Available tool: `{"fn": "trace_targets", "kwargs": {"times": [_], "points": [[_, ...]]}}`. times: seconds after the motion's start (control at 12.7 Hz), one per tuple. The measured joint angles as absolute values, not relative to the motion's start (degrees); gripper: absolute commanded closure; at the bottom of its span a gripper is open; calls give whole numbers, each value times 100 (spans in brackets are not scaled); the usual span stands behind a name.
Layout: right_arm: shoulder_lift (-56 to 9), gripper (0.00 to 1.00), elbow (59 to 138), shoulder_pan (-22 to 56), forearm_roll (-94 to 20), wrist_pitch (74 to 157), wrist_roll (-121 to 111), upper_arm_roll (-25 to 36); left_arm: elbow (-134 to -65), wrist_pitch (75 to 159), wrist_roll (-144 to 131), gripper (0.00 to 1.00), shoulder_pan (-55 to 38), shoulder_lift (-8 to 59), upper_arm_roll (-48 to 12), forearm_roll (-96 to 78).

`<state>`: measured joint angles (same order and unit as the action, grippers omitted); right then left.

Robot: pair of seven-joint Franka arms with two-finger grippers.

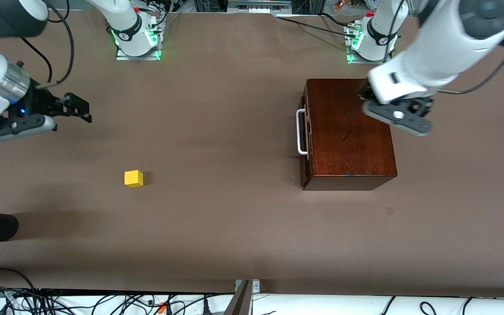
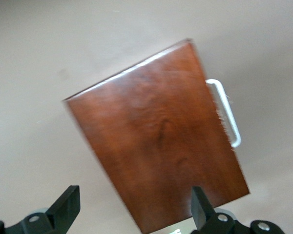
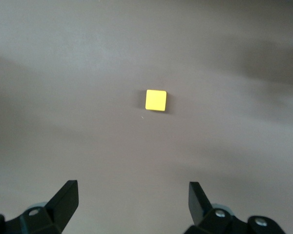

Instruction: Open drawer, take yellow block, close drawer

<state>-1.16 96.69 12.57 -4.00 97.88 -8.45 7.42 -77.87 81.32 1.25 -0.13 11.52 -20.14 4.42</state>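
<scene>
The left claw (image 1: pixel 398 114) is up in the air over the wooden box (image 1: pixel 348 133), at the edge toward the left arm's end of the tabletop (image 1: pixel 217 218). Its fingers (image 2: pixel 66 207) are spread wide and hold nothing. The drawer (image 1: pixel 306 131) is pushed in, and its white handle (image 1: pixel 300 132) sticks out from the box front.

The right claw (image 1: pixel 75 109) is up over the bare tabletop at the right arm's end. Its fingers (image 3: pixel 63 200) are wide apart too, with nothing in them. The yellow block (image 1: pixel 133 178) sits alone on the tabletop, well apart from the box, and nearer to the front camera than the spot under the right claw.
</scene>
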Motion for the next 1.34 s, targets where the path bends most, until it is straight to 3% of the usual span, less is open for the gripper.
{"fn": "trace_targets", "kwargs": {"times": [0.16,0.31,0.71,1.34], "points": [[29,0,9669,1256,-344,9710,-845,752,-7749,8196,98,0,418,955,-1881,439],[30,0,9670,1256,-269,9710,-834,751,-7809,8236,101,0,526,652,-1380,253],[16,0,9616,1253,-225,9709,-748,795,-9063,8956,108,0,152,-213,-50,-31],[-117,0,9547,1241,-225,9722,-726,981,-9196,9001,-473,0,-236,82,-30,-29]]}}
